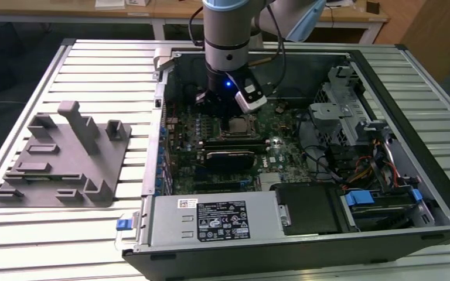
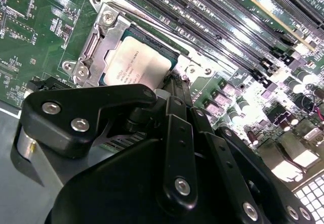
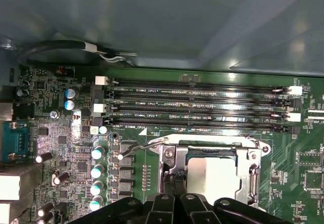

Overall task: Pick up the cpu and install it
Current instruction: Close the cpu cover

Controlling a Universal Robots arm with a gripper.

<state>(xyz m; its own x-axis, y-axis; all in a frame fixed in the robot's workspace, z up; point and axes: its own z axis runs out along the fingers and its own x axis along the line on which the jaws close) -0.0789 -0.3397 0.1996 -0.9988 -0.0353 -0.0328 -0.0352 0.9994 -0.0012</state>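
slatted metal table point(image 1: 92, 64) carries an open computer case point(image 1: 287, 257); end effector point(image 3: 176, 179), closed empty, beside the socketed cpu point(image 3: 212, 176).

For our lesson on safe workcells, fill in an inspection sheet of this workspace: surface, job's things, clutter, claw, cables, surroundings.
Surface: ribbed silver metal table carrying an open black computer case.
Job's things: flat silvery square cpu lies within the metal-framed socket on the green motherboard.
Clutter: grey plastic fixture block on the table, at the exterior view's left.
Claw: black claw low at the cpu's edge; contact cannot be told.
Cables: black cable along the case wall; coloured wires inside the case.
Surroundings: wooden desks behind.
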